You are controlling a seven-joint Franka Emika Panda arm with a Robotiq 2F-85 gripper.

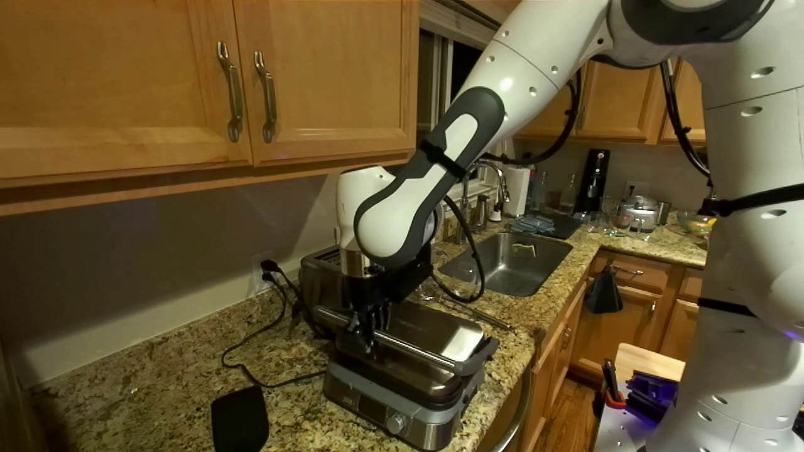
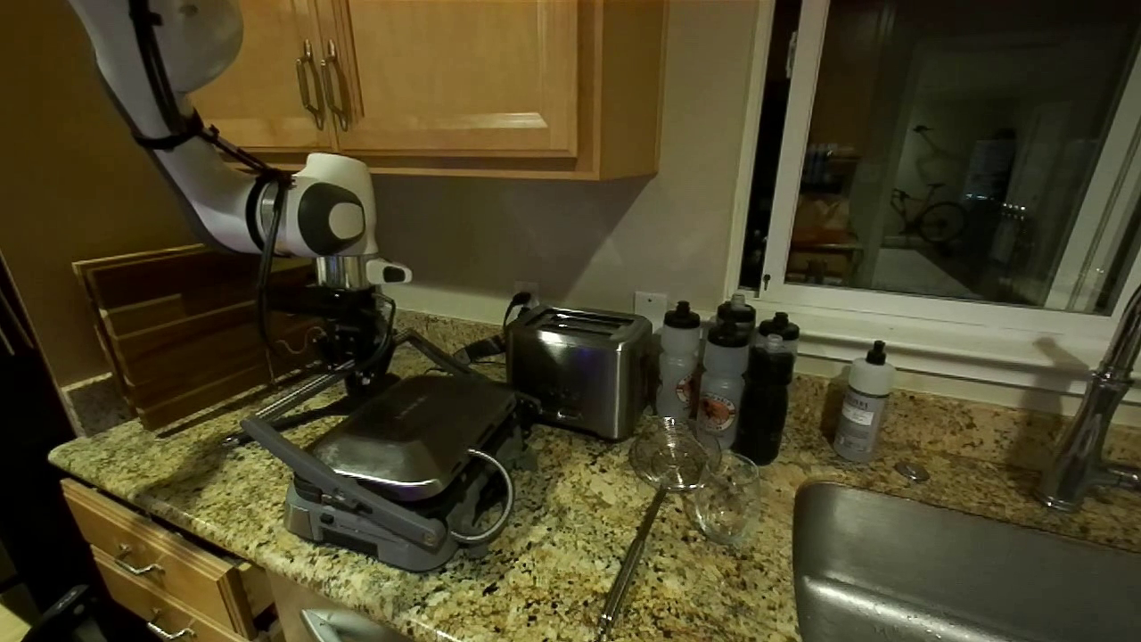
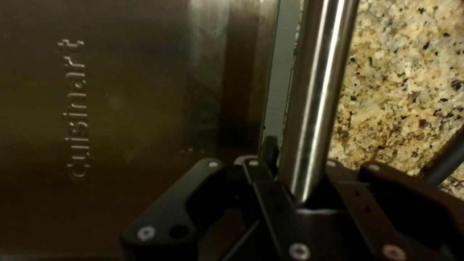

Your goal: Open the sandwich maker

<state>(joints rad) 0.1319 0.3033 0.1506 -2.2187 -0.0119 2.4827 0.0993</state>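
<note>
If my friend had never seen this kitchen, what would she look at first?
Probably the big white robot arm, stretched over the granite countertop in both exterior views. Next might come the shiny Cuisinart sandwich maker on that countertop, near the silver toaster. In the wrist view, the sandwich maker's steel bar handle stands out, running between the fingers of the black gripper.

The white arm [image 1: 527, 69] is arched up high and bent back down kinda steeply, the wrist [image 2: 337, 212] is held more or less upright, and the gripper [image 3: 301, 170] is pointed pretty much straight down, with its black fingers [image 3: 267, 192] drawn in close, just a narrow gap between them.
</note>
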